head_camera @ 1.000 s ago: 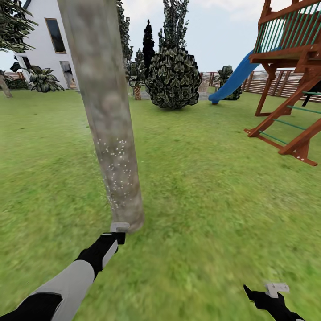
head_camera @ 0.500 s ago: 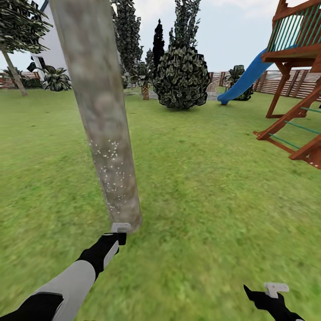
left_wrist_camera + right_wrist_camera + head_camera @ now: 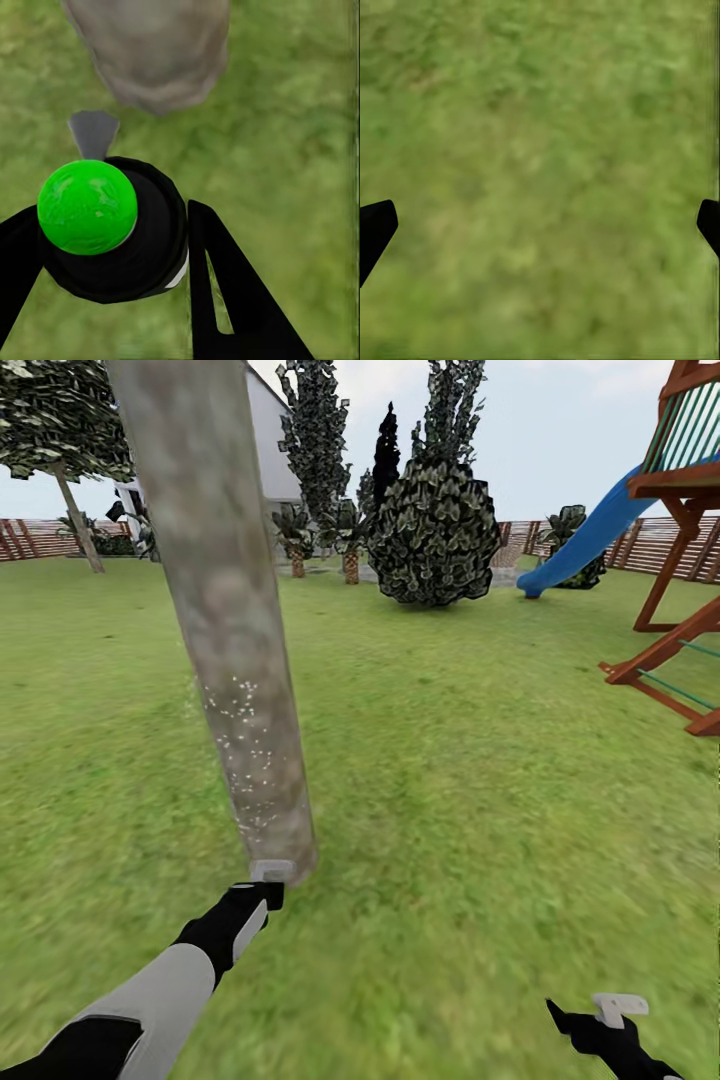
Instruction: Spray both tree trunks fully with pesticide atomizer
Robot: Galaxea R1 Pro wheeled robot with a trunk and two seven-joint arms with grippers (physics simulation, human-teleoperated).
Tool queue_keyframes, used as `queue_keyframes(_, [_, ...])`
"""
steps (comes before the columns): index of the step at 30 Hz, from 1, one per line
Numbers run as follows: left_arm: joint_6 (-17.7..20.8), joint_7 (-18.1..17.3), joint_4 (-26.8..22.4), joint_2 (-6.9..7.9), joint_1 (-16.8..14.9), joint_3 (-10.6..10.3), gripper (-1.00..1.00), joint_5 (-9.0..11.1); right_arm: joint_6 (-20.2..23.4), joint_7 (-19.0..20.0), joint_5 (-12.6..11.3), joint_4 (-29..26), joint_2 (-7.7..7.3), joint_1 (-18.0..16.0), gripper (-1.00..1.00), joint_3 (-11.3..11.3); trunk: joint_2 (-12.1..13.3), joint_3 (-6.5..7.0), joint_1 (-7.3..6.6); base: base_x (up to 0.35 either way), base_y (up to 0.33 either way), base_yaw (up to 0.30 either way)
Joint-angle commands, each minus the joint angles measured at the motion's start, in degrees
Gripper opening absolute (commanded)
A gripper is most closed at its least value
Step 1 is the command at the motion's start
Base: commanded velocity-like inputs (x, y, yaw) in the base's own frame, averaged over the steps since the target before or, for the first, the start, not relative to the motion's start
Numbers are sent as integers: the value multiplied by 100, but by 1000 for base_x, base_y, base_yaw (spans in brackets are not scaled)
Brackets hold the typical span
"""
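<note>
A thick mottled grey-beige tree trunk [image 3: 235, 660] leans up from the grass close in front of me, with white specks scattered over its lower part. My left gripper [image 3: 262, 888] sits right at the trunk's base. In the left wrist view, that gripper [image 3: 112, 259] is shut on the pesticide atomizer [image 3: 120, 240], a black bottle with a bright green round top and a grey nozzle [image 3: 93, 131] aimed at the trunk's foot [image 3: 150, 45]. My right gripper [image 3: 600, 1022] hangs low over the grass at the right, open and empty [image 3: 540, 225].
Green lawn [image 3: 480, 790] spreads all around. A round dark bush [image 3: 435, 540] and slim trees stand at the back, another leaning tree [image 3: 75, 510] at far left. A wooden play frame [image 3: 680, 560] with a blue slide [image 3: 590, 540] is at the right, backed by a slat fence [image 3: 620, 545].
The whole picture has shifted right, so the camera has turned left. Both arms and the trunk's base hold the same place in view.
</note>
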Motion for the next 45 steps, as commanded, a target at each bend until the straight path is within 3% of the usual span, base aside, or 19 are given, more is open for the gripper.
queue_keyframes(1, [-1,2,0,-26,0,-1,-100,-4,0,0,0,0,1,-1,100,0,0,0,0,104,-263,0])
queue_keyframes(7, [0,0,0,-64,0,-1,-100,-4,-2,0,0,0,1,0,100,0,0,0,0,104,-263,36])
queue_keyframes(18, [-1,1,0,-61,0,3,-100,-3,0,0,0,6,4,0,100,0,0,0,0,104,-263,265])
queue_keyframes(28, [1,1,0,-62,0,6,-100,0,0,0,0,2,5,0,100,0,0,0,0,152,-257,47])
queue_keyframes(45, [1,0,0,-67,0,6,-100,-4,0,0,0,9,7,0,100,8,0,0,0,166,-253,273])
